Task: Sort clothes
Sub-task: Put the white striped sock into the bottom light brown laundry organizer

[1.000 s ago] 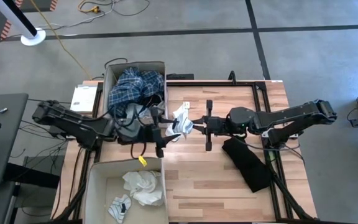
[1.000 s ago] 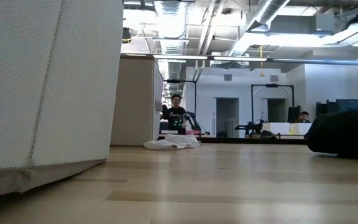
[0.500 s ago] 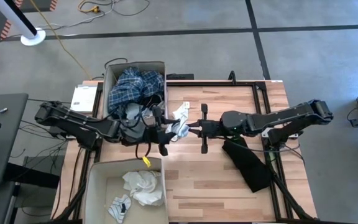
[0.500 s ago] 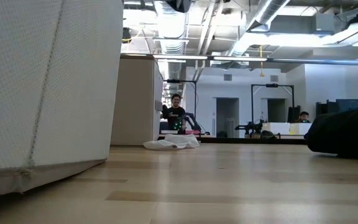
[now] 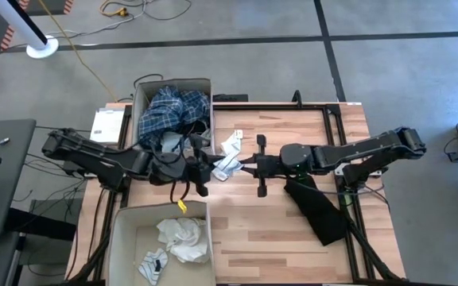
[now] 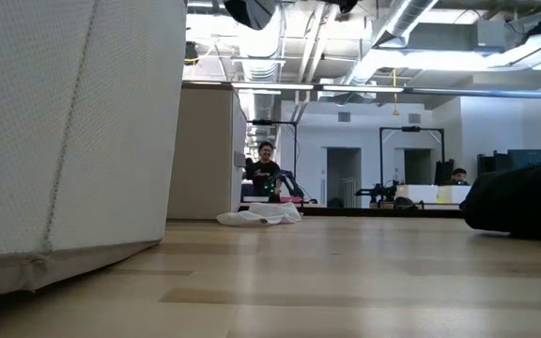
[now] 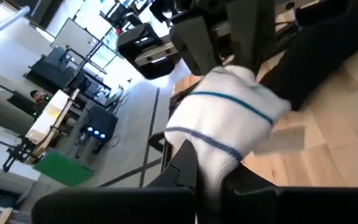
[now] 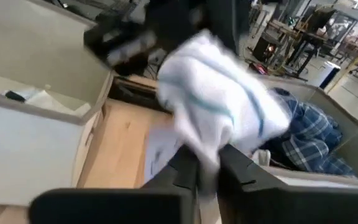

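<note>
This is a robotics lab or workshop in an open industrial hall. The floor (image 5: 388, 87) is bare grey concrete with dark seams, and loose cables (image 5: 126, 11) trail across it. The wooden table (image 5: 293, 230) sits on a black metal frame (image 5: 324, 105) that carries two robot arms. In the low view, exposed ducts (image 6: 261, 38) and pipes (image 6: 411, 19) run under the open ceiling. Beyond the table a person (image 6: 267, 169) sits at a bench beside more equipment, and another person (image 6: 458, 176) shows farther right. The left wrist view shows more benches (image 7: 79, 68) along a white wall.
</note>
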Robot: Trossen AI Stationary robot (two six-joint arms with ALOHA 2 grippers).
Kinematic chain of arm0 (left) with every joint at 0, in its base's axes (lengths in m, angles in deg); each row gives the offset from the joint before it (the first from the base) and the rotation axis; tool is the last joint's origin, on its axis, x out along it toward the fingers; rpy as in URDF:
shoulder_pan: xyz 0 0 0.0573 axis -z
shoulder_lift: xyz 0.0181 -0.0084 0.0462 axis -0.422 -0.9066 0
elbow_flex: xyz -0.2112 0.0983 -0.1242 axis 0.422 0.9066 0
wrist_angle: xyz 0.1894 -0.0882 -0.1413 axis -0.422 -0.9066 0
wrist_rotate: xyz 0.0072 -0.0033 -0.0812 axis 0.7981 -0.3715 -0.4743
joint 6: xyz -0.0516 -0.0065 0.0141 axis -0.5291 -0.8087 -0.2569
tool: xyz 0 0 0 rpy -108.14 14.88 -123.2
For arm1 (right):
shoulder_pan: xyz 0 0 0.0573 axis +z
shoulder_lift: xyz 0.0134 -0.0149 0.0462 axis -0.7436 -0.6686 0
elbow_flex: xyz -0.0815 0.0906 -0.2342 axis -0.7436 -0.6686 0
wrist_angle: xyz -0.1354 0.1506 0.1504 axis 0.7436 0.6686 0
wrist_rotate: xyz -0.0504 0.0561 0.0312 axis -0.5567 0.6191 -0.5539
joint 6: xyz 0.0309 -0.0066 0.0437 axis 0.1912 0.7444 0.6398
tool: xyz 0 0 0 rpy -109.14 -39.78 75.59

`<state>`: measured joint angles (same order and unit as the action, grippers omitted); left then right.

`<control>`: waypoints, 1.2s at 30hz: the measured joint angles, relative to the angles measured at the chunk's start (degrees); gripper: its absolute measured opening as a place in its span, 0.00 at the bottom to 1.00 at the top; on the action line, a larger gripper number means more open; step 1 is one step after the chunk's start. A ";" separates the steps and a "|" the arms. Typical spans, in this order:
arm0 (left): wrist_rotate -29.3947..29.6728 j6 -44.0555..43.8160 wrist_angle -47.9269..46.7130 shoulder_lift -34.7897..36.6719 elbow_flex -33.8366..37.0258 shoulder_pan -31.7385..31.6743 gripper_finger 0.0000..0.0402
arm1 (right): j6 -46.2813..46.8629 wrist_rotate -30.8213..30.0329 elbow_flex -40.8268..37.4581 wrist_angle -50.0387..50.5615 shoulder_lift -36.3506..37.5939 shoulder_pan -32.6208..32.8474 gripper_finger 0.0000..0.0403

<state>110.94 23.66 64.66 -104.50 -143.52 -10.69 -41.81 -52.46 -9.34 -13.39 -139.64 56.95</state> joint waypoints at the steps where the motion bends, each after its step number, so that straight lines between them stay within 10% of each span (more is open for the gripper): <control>1: 0.42 -0.03 -1.36 0.46 -0.54 -0.01 0.01 | -0.01 -0.36 0.02 0.35 0.01 0.00 0.13; 12: 11.10 -0.93 -17.41 7.79 -4.39 -4.10 0.00 | 0.70 -0.65 -0.09 4.82 -0.01 0.04 0.56; 18: 10.96 -4.88 -28.17 11.49 -4.44 -13.19 0.00 | 3.47 -0.73 -0.09 7.98 -0.01 0.07 0.63; 36: -23.18 -17.26 -46.58 12.93 -4.44 -45.11 0.00 | 9.21 -0.86 -0.09 12.82 -0.01 -0.04 0.63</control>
<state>87.77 6.40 18.08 -91.57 -147.96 -55.80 -32.60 -53.33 -9.43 -0.57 -139.65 56.90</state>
